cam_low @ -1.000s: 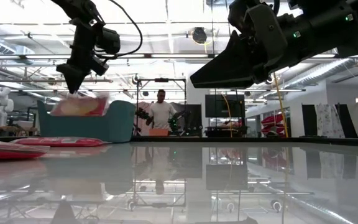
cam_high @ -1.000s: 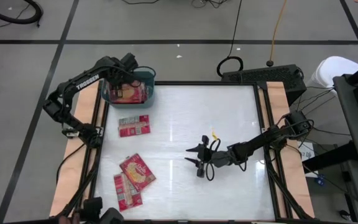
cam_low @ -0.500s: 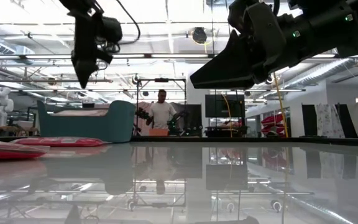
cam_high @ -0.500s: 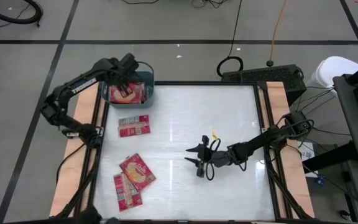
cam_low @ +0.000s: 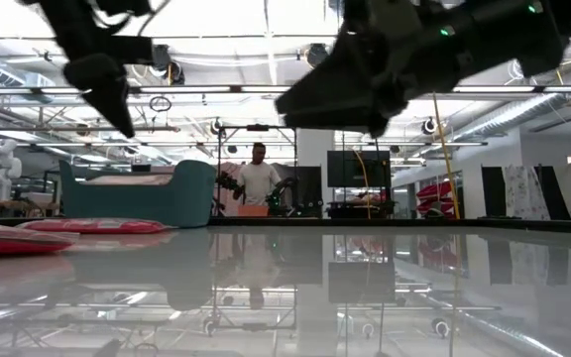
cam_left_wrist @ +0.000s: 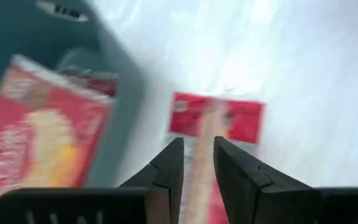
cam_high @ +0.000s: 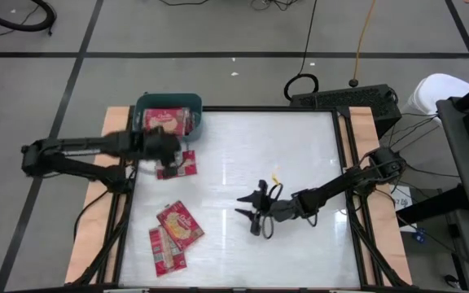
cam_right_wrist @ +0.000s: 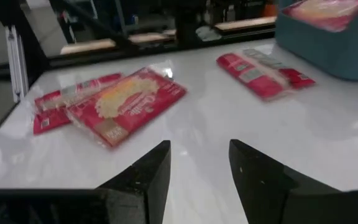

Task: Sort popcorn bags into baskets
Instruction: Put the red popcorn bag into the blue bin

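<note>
The teal basket [cam_high: 195, 104] stands at the table's far left corner with red popcorn bags [cam_high: 168, 120] lying flat in it. One more bag [cam_high: 183, 166] lies face down on the table just near of the basket, also seen in the left wrist view [cam_left_wrist: 216, 115]. Two others [cam_high: 179, 224] [cam_high: 165, 254] lie overlapping near the left near corner. My left gripper [cam_left_wrist: 197, 158] hovers above the bag beside the basket, open by a narrow gap and holding nothing. My right gripper [cam_high: 251, 216] is open and empty above the table's middle, pointing toward the left.
In the right wrist view the overlapping bags [cam_right_wrist: 126, 102] lie ahead of the open fingers, with the single bag [cam_right_wrist: 263, 73] and the basket [cam_right_wrist: 328, 46] farther off. Wooden side rails [cam_high: 112, 203] border the white tabletop. A person [cam_low: 258, 183] stands in the room beyond.
The bag my left gripper held tilted over the basket now lies flat inside it. The left arm then swung quickly toward the near edge and now hangs over the bag beside the basket. My right gripper crept slightly toward the left.
</note>
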`<state>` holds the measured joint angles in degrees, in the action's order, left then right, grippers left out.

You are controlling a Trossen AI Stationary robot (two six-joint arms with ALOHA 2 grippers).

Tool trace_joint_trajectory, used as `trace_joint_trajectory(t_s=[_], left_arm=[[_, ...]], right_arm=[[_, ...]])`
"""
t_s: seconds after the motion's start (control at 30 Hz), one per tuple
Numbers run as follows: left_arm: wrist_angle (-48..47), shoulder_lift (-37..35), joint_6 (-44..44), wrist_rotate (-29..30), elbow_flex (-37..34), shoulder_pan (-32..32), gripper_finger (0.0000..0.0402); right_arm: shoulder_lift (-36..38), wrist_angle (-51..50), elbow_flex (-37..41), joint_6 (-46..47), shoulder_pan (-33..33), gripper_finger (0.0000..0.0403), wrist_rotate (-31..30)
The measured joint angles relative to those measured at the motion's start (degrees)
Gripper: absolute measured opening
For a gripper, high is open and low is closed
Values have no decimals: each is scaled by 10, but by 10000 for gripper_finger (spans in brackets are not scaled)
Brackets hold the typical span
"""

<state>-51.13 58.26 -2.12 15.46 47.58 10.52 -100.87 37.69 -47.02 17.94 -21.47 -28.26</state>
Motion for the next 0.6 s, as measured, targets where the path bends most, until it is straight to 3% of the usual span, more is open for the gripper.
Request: trace_joint_trajectory(t_s=[0.3, 0.47, 0.6], left_arm=[[169, -55, -185, 76, -155, -219, 94], [261, -51, -242, 119, -206, -281, 94], [313, -50, -272, 147, -229, -307, 94]], right_arm=[[-143, -171, -231, -63, -2, 156, 87], [-226, -253, -378, -126, -5, 156, 121], [-272, -295, -443, -158, -4, 160, 133]])
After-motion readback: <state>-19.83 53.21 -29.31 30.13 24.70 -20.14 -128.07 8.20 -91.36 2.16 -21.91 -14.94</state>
